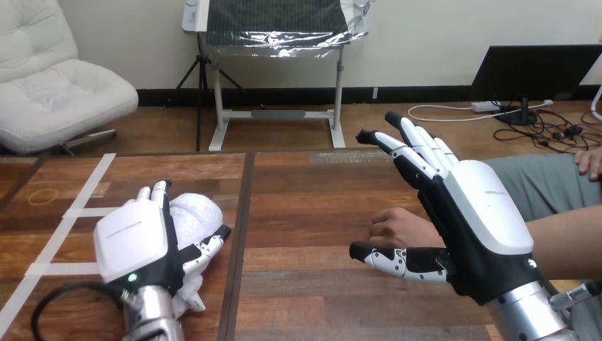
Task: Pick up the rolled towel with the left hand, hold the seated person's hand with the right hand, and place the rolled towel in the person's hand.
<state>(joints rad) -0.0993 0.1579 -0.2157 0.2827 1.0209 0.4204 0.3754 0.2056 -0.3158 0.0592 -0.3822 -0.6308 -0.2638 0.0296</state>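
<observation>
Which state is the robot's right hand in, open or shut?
Open: on the right hand the fingers are straight and spread, none curled round the person's hand.

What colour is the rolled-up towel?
White. The head view shows the rolled towel under the left hand.

A lab-like test bench: white tape lines (85, 212) mark the wooden table (312, 206).
</observation>
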